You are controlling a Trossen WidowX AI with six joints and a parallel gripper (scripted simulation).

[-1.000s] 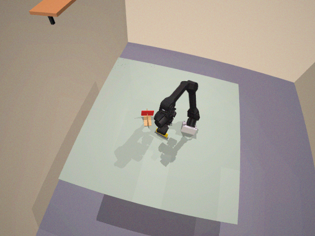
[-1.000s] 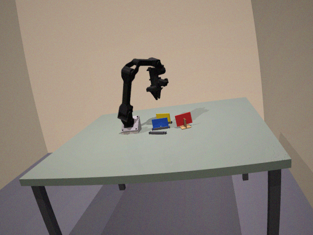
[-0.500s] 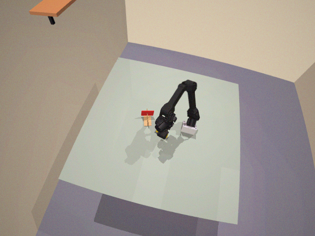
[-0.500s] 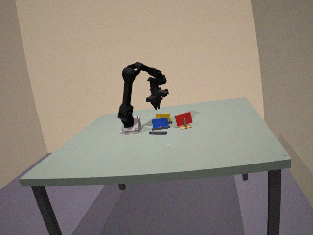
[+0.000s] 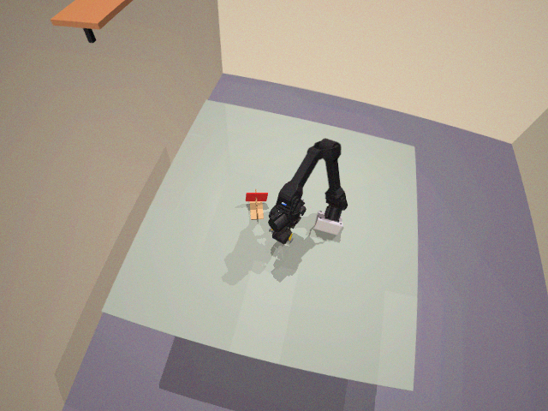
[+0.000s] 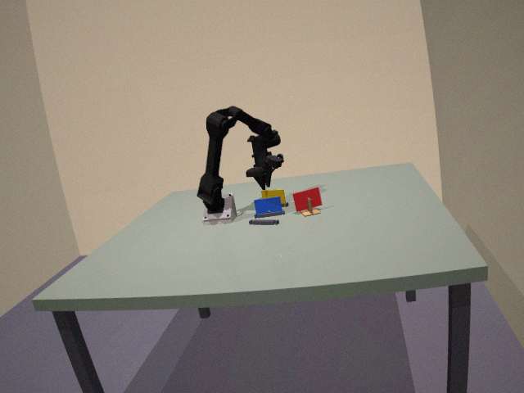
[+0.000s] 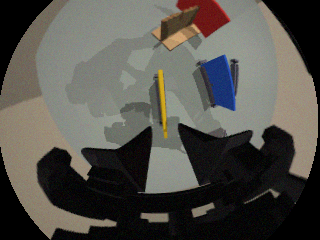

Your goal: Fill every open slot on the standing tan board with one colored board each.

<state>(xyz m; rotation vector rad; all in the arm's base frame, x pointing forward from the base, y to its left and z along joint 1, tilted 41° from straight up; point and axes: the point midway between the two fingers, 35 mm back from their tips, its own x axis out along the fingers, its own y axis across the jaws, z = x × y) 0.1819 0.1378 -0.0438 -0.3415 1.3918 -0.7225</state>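
Claw: my gripper [image 5: 281, 235] [image 6: 265, 187] [image 7: 165, 127] is part-way open, with a moderate gap between its fingertips and nothing held in it. It points down above the yellow board.
Yellow board: the yellow board [image 5: 290, 236] [image 6: 275, 196] [image 7: 162, 100] stands upright in its dark holder [image 6: 286, 205] [image 7: 156, 77]. My wrist view shows it nearly edge-on, its near end just ahead of the gap between my fingertips.
Blue board: the blue board [image 6: 268, 206] [image 7: 221, 82] stands upright in its own dark holder [image 6: 269, 214] [image 7: 206, 85], beside the yellow one and apart from it.
Spare holder: a third holder [image 6: 264, 222] [image 7: 236, 77] has no board in it and lies near the blue board.
Tan board: the tan board [image 5: 256, 205] [image 6: 309, 206] [image 7: 179, 23] stands on a flat tan foot [image 5: 253, 213] [image 6: 309, 213] [image 7: 172, 42].
Red board: the red board [image 5: 256, 196] [image 6: 307, 199] [image 7: 206, 17] sits upright and crosswise on the tan one, toward one end. I can't tell whether it is fully down.
Arm: my black arm [image 5: 307, 165] [image 6: 214, 147] arches up from its pale base [image 5: 329, 226] [image 6: 231, 209] on the green-grey table [image 5: 199, 265] [image 6: 262, 254] [image 7: 55, 65].
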